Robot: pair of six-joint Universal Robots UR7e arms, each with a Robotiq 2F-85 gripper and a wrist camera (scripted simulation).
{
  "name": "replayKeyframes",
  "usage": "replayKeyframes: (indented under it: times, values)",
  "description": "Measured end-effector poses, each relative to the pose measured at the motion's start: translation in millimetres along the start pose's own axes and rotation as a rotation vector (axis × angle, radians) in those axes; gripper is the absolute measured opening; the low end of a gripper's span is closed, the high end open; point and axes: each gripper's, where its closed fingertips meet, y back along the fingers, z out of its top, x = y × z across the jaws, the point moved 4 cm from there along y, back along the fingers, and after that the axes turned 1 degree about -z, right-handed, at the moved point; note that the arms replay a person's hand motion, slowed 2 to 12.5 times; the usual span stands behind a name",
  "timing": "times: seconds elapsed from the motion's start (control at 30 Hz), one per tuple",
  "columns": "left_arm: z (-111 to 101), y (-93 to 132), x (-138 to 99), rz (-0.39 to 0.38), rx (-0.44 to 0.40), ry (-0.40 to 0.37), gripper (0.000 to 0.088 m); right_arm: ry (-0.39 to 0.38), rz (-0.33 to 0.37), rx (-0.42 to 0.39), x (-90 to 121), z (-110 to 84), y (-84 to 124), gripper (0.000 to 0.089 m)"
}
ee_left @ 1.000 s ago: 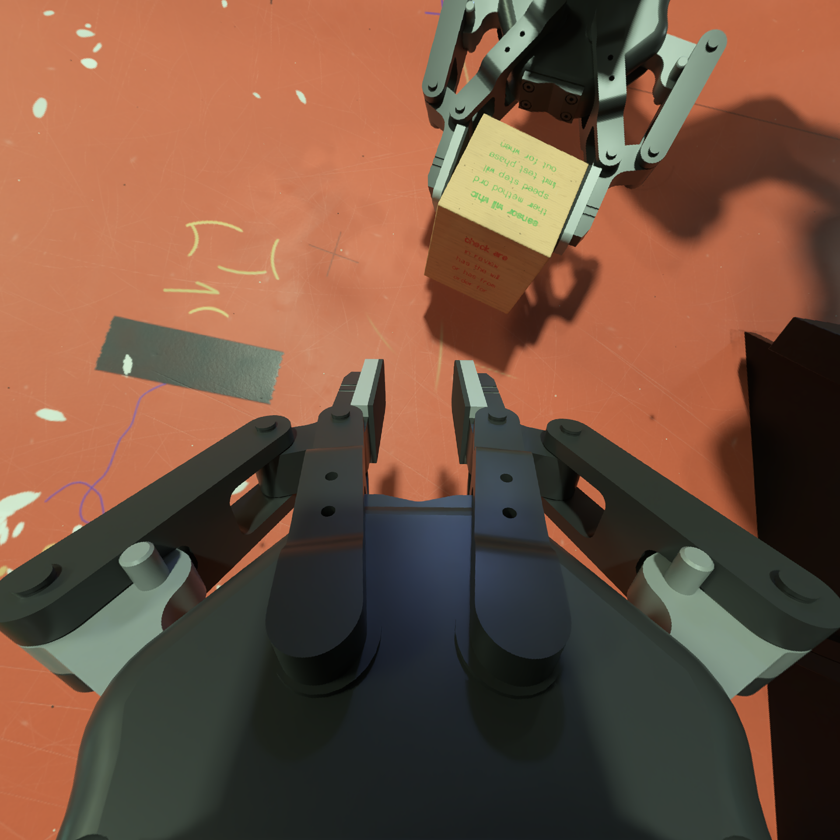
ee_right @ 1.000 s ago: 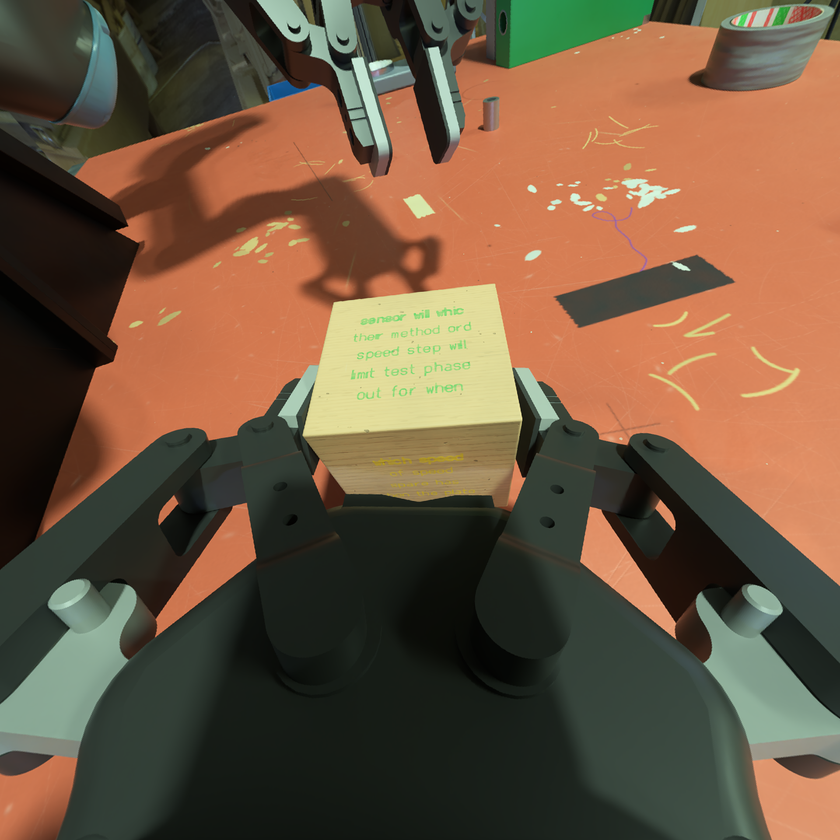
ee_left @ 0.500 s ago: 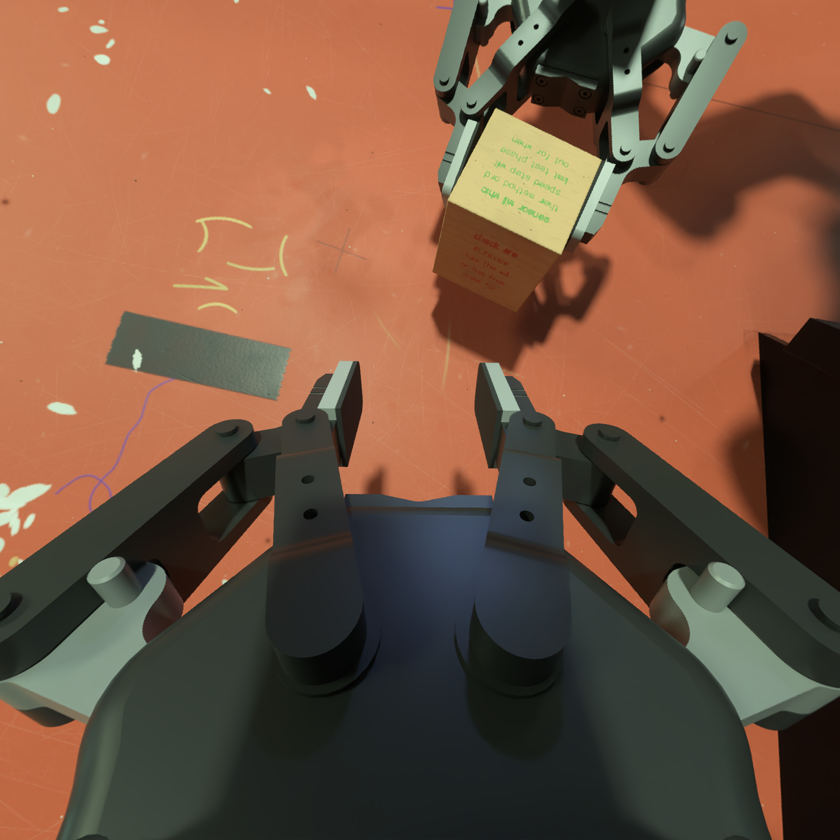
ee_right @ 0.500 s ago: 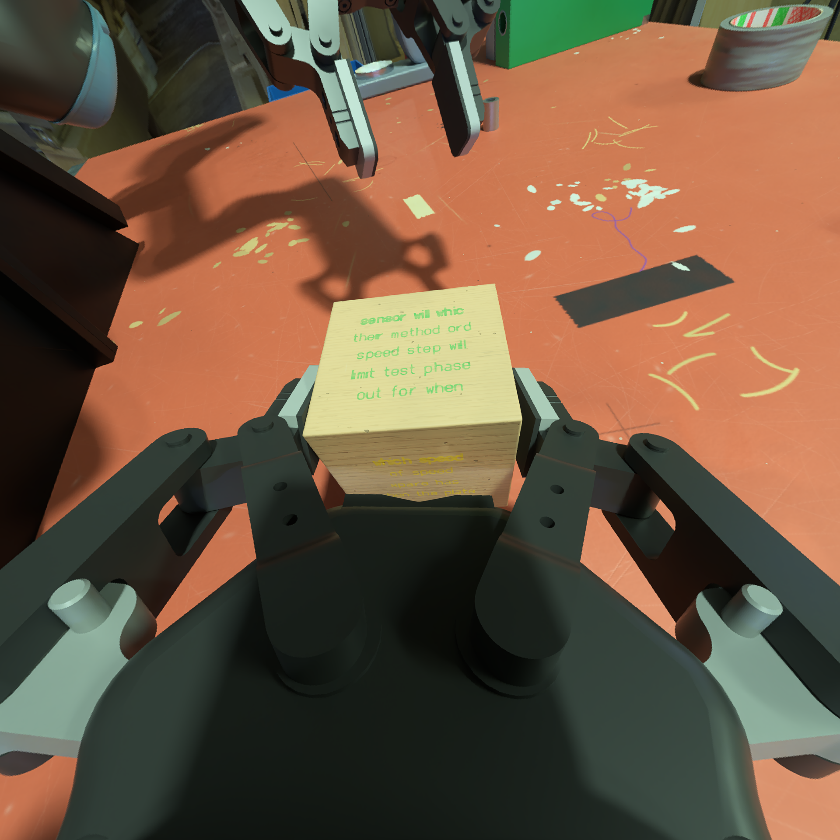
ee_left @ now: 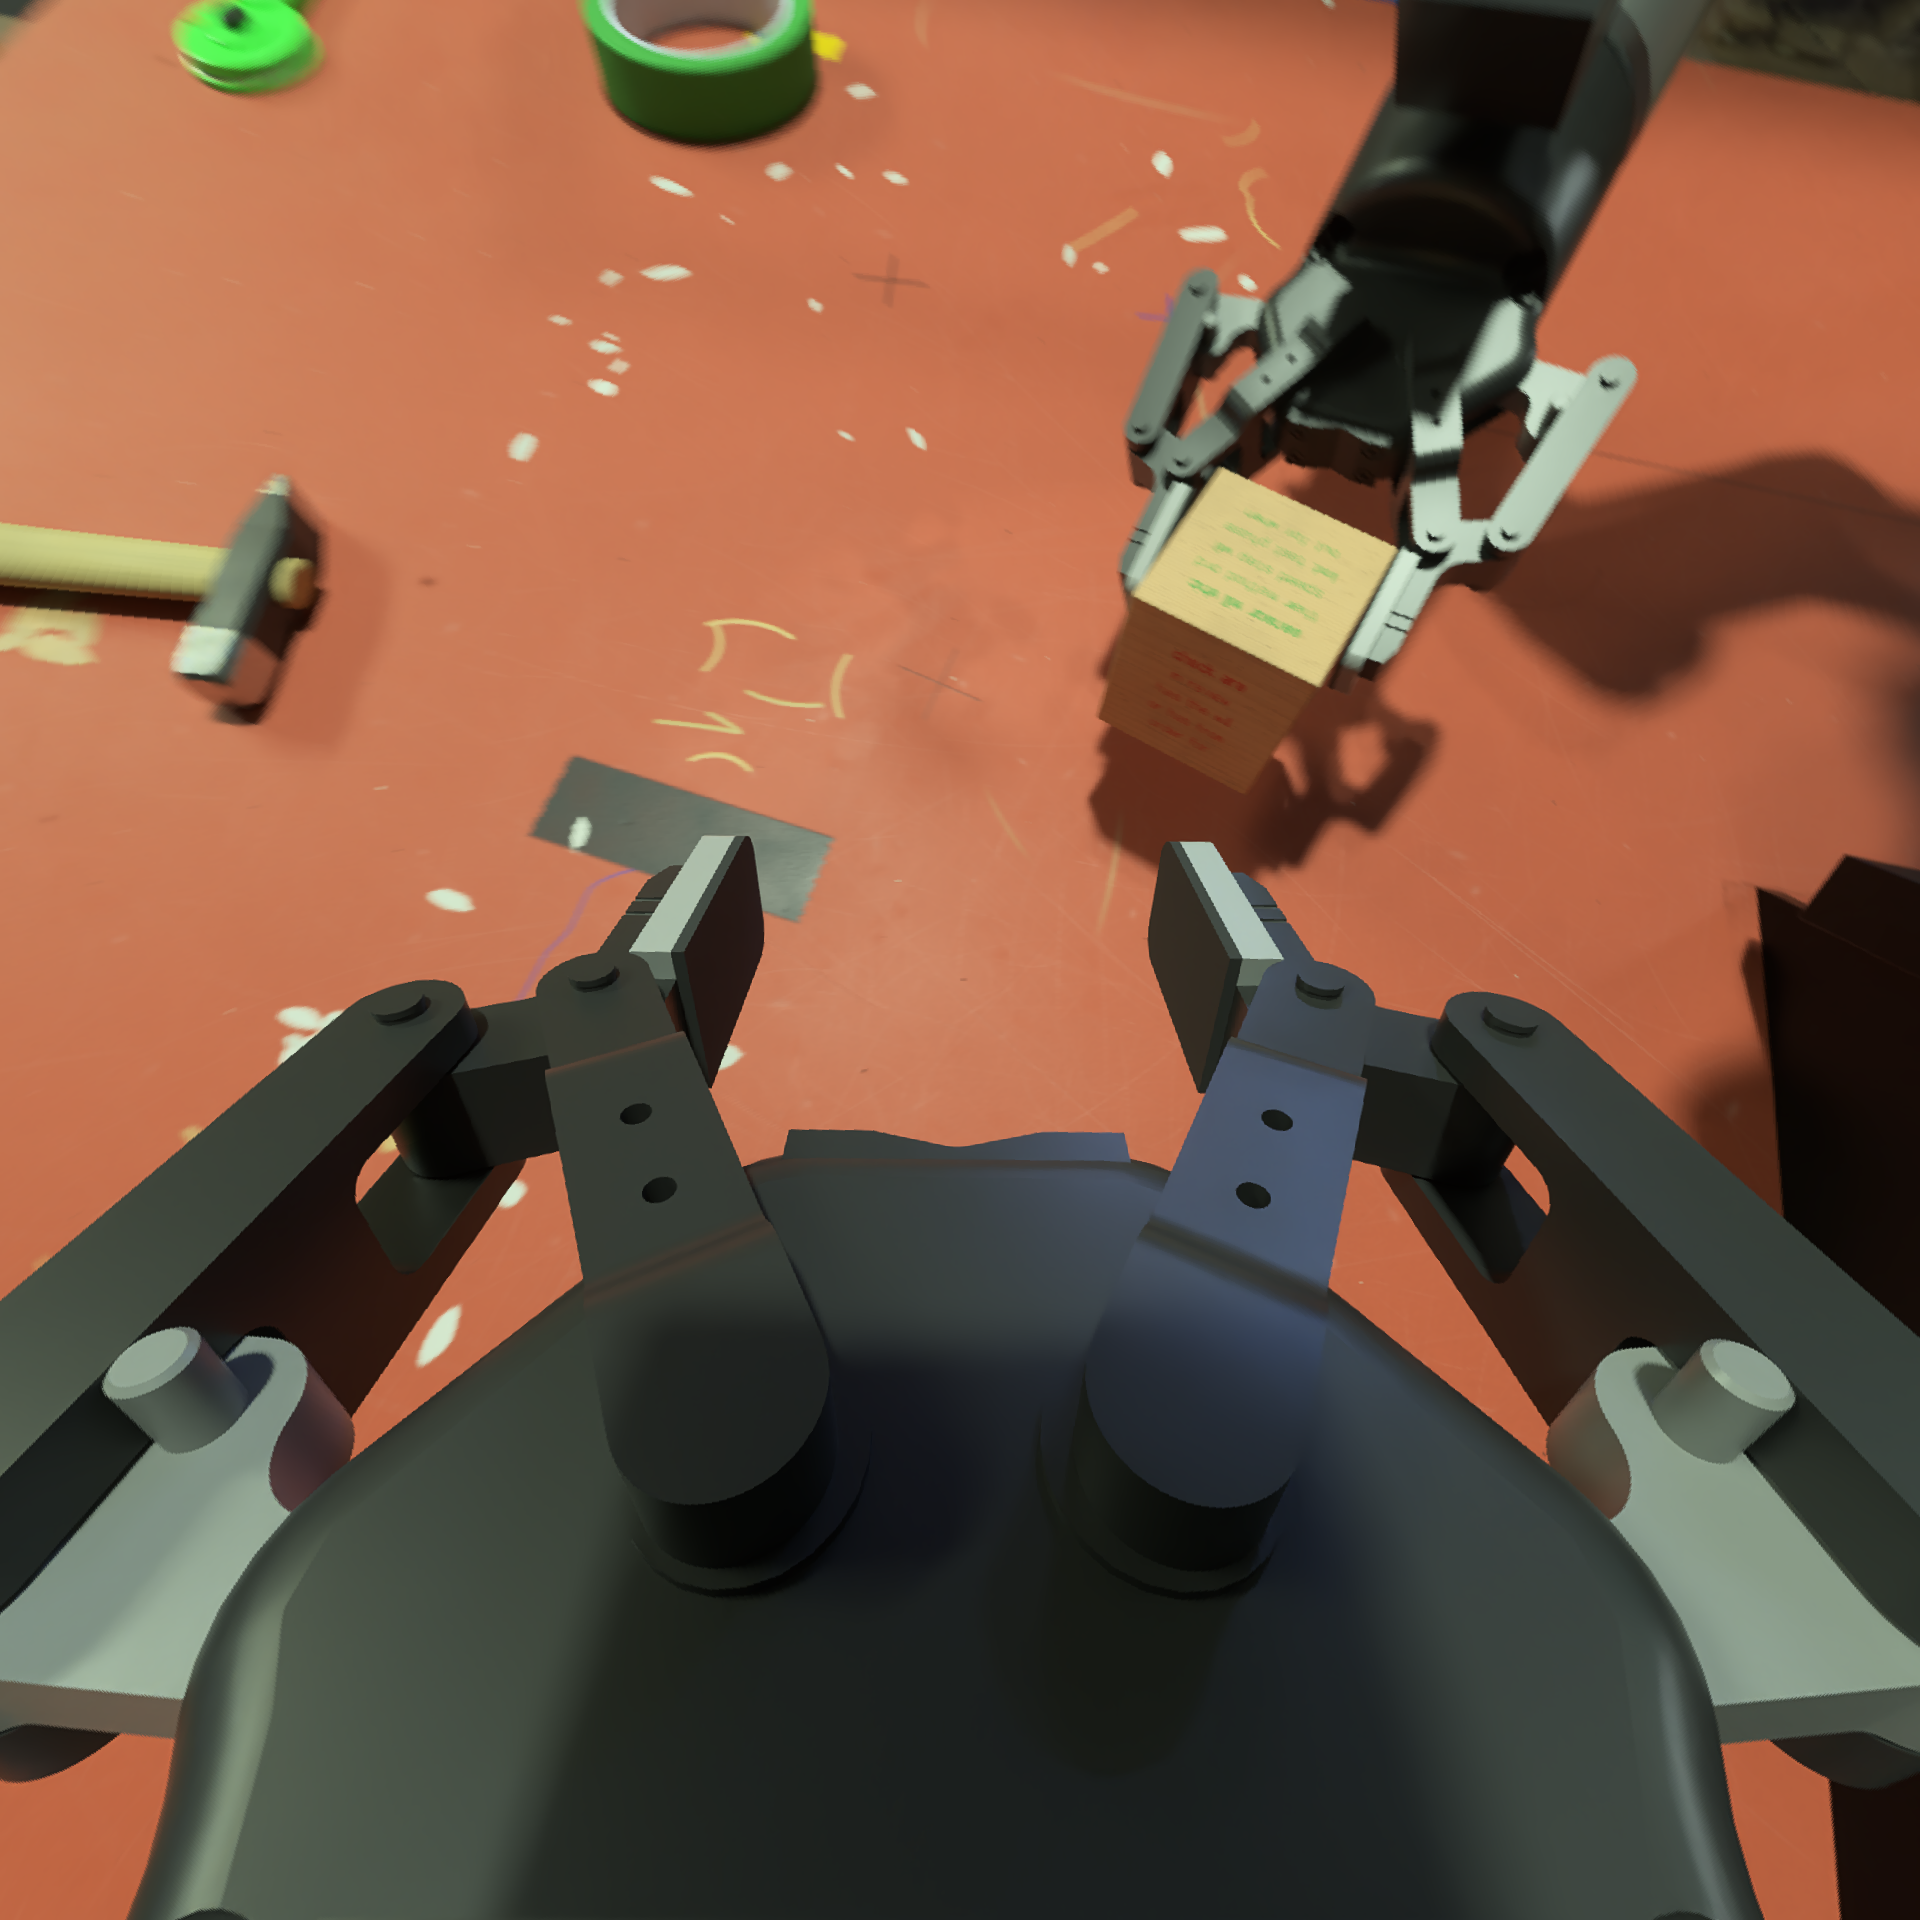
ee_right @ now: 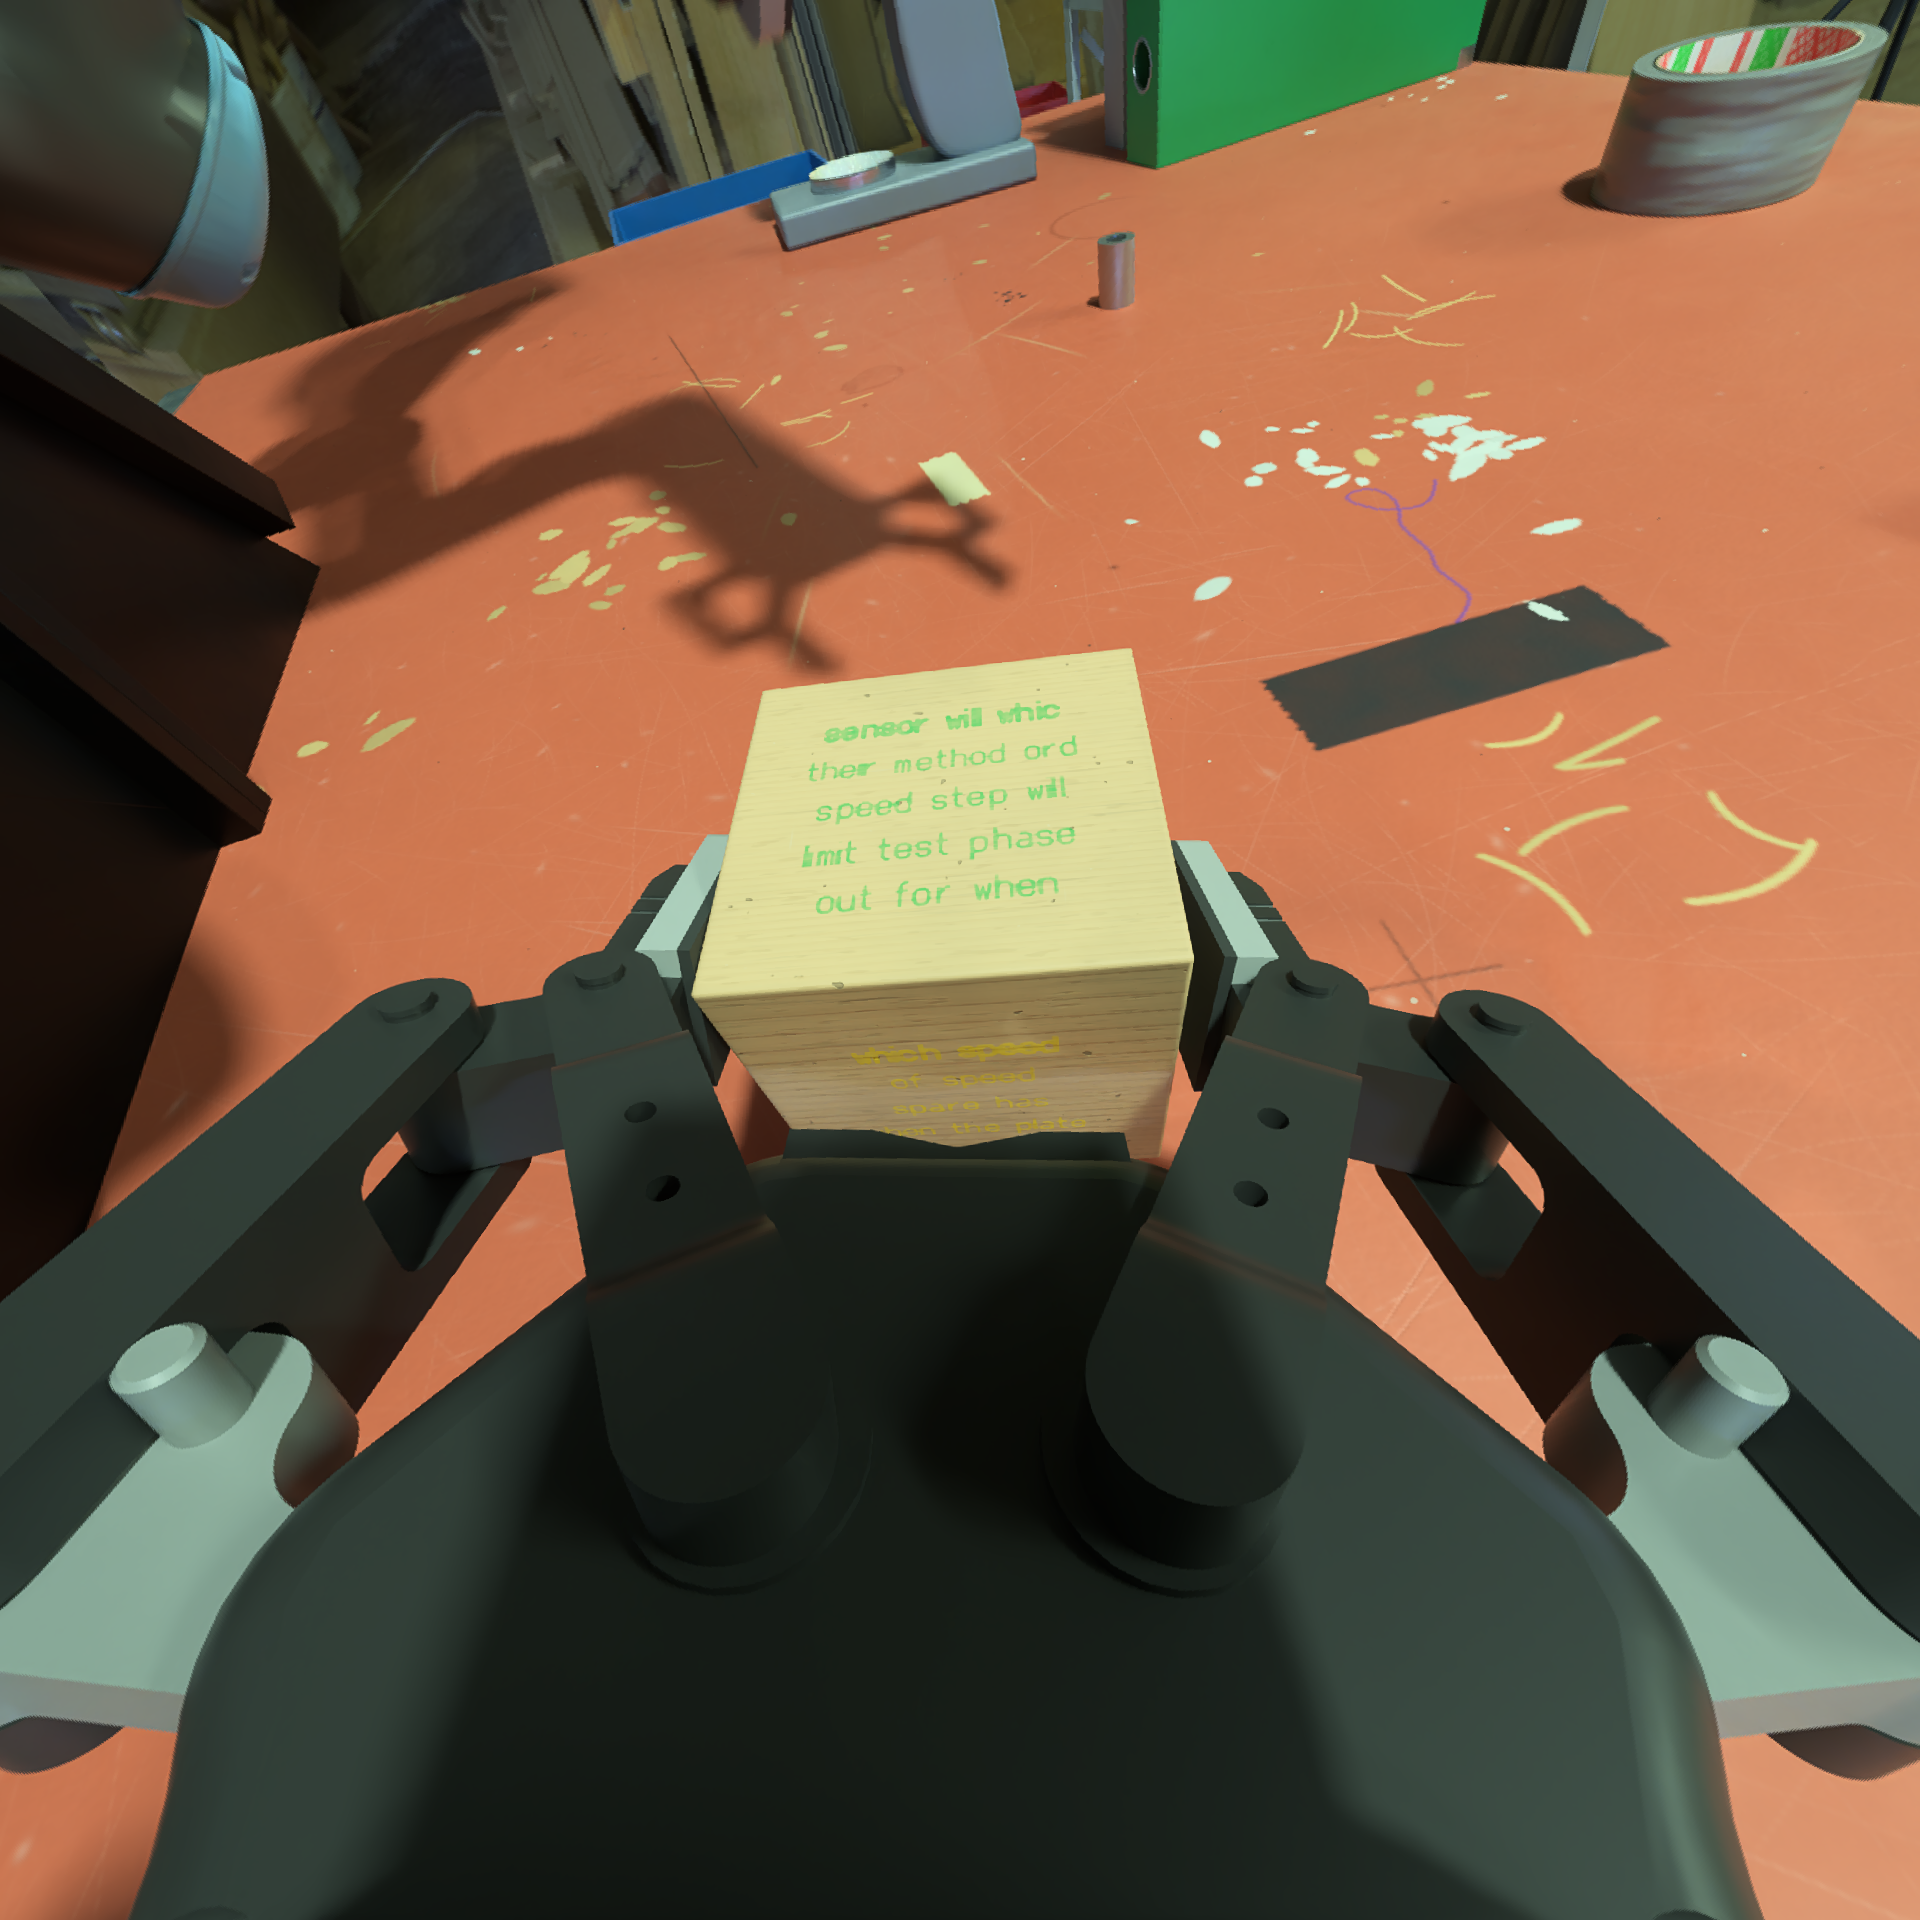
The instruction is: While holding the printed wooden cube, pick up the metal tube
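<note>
My right gripper [ee_right: 948,914] is shut on the printed wooden cube [ee_right: 951,821], a pale block with green print on top, held just above the red table. It also shows in the left wrist view, where the right gripper [ee_left: 1262,613] holds the cube [ee_left: 1242,613] at the upper right. The metal tube [ee_right: 1115,268], a small grey cylinder, stands upright far back on the table in the right wrist view. My left gripper [ee_left: 956,935] is open and empty, high above the table. The tube does not show in the left wrist view.
A hammer [ee_left: 223,592] lies at the left, a green tape roll [ee_left: 701,57] at the top. A dark tape strip [ee_left: 675,831] lies under my left fingers. A dark wooden box [ee_right: 114,665] stands left. A striped tape roll [ee_right: 1735,114] and a green box [ee_right: 1288,62] stand at the back.
My left gripper has opened wide and risen, pulling back; it has left the right wrist view. The right gripper and the cube have not moved.
</note>
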Motion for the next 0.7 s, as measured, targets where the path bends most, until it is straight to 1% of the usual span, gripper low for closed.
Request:
replayKeyframes:
  times: [0.1, 0.2, 0.3, 0.47, 0.6, 0.7]
  values:
    - [1.7, 25.1, 14.7, 0.084, -0.050, 0.026, 0.0665, 0.001, 0.000, 0.000, 0.0, 0.0, 0.0, 0.0652]
    - [-0.3, 53.0, 31.9, 0.185, -0.092, 0.056, 0.0700, 0.002, 0.000, 0.002, 0.2, -0.2, -0.2, 0.0652]
    - [-7.2, 81.8, 50.7, 0.296, -0.116, 0.089, 0.0737, 0.004, 0.001, 0.006, 0.6, -0.4, -0.7, 0.0652]
    - [-27.5, 125.3, 79.1, 0.451, -0.130, 0.153, 0.0804, 0.007, 0.003, 0.011, 1.1, -0.7, -1.5, 0.0652]
    - [-48.1, 152.2, 98.6, 0.532, -0.134, 0.222, 0.0850, 0.007, 0.004, 0.013, 1.3, -0.8, -1.9, 0.0652]
    - [-64.6, 167.5, 111.9, 0.579, -0.136, 0.280, 0.0853, 0.005, 0.005, 0.014, 1.2, -0.8, -1.9, 0.0652]
